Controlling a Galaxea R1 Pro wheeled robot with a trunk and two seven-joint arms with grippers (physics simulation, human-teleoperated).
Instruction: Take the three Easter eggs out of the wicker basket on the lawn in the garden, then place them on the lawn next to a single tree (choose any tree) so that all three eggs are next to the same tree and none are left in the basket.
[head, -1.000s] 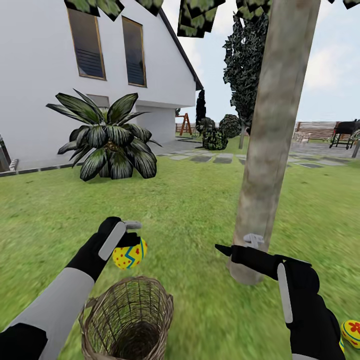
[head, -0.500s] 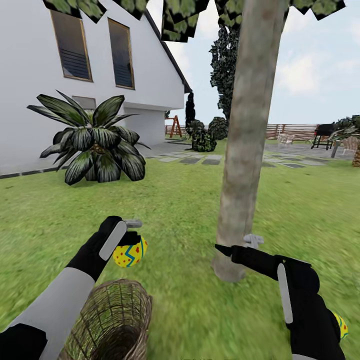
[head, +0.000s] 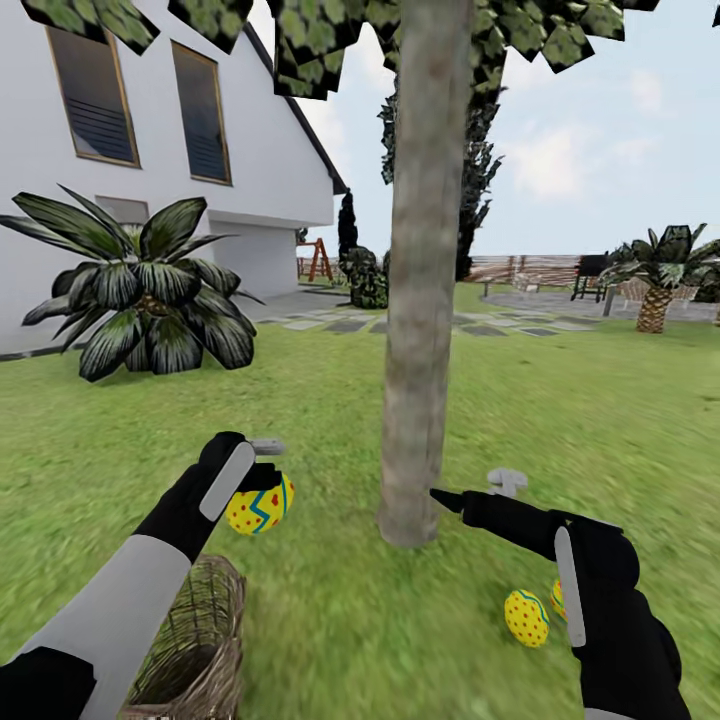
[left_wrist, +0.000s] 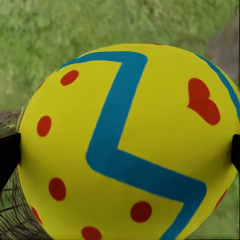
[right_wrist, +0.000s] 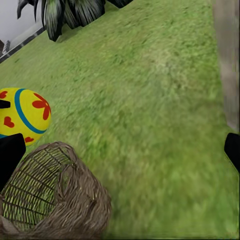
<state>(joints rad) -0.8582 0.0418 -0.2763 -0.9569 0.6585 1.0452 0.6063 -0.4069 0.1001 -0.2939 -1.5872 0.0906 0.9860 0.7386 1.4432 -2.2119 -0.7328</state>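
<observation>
Left gripper (head: 262, 478): my fingers are clamped on a yellow Easter egg (head: 259, 506), held in the air above the lawn (head: 330, 420), just above and beyond the wicker basket (head: 195, 645).
Held egg, left wrist view: the egg (left_wrist: 127, 150) sits between my two dark fingertips, one at each side; blue zigzag band, red dots and a red heart-like mark on yellow.
Right gripper (head: 470, 492): my fingers are spread wide with nothing between them; it hovers over the grass just to the right of the tree trunk's foot.
Right wrist view: dark fingertips (right_wrist: 232, 150) at opposite edges, grass between them; the held egg (right_wrist: 23, 116) shows above the basket rim (right_wrist: 50, 195).
Wicker basket: on the lawn at lower left of the head view, partly behind my left forearm; what I see of its inside in the right wrist view holds no egg.
Eggs on lawn: one egg (head: 526, 618) lies on the grass to the right of the tree, near its base; a second egg (head: 556, 598) just beside it, mostly hidden by my right arm.
Tree (head: 418, 300): thick mottled trunk, straight, centre of the head view, leaf clusters overhead.
Surroundings: white house (head: 150, 130) at left, a broad-leaved bush (head: 140, 290) before it, a short palm (head: 658, 275) far right.
</observation>
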